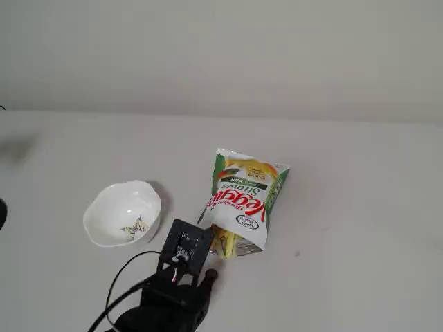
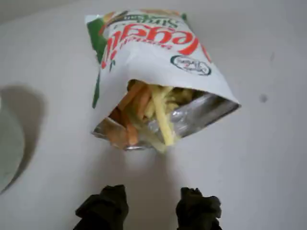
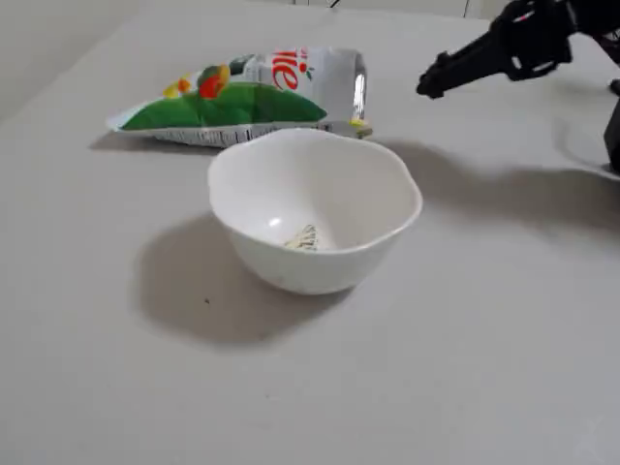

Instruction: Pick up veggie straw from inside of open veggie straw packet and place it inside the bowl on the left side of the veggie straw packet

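The veggie straw packet (image 2: pixel 158 48) lies flat with its open silver mouth facing my gripper (image 2: pixel 149 205). Orange and yellow straws fill the mouth, and one pale-yellow veggie straw (image 2: pixel 163 122) sticks out over the lower foil lip. My two dark fingers (image 2: pixel 103 208) stand apart just short of the mouth, open, with nothing between them. The white wavy-rimmed bowl (image 1: pixel 104 207) sits left of the packet (image 1: pixel 243 197) in a fixed view. In another fixed view the bowl (image 3: pixel 310 266) shows only a small dark drawing inside, and my gripper (image 3: pixel 428 85) hovers right of the packet (image 3: pixel 242 97).
The grey-white tabletop (image 1: pixel 360 228) runs back to a plain wall. My arm with its wrist camera (image 1: pixel 183 245) and a black cable (image 1: pixel 118 287) occupy the near edge below the packet. The bowl's edge (image 2: pixel 7 153) shows at the wrist view's left side.
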Controlling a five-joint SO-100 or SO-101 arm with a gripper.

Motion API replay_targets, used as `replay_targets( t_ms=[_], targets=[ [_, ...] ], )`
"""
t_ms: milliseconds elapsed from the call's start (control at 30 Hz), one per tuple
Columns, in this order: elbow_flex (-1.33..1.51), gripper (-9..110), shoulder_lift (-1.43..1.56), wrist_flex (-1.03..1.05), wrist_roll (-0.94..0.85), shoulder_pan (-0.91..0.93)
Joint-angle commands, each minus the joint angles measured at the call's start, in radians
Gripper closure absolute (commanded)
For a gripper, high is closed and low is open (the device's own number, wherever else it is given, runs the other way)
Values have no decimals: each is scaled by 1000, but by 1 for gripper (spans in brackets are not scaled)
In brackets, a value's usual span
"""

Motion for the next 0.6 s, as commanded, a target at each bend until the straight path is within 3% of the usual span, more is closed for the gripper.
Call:
replay_targets(
  t_ms=[0,567],
  targets=[
    [-109,86,-270,-195,-18,17],
    [-486,86,-914,-379,32,6]
  ],
)
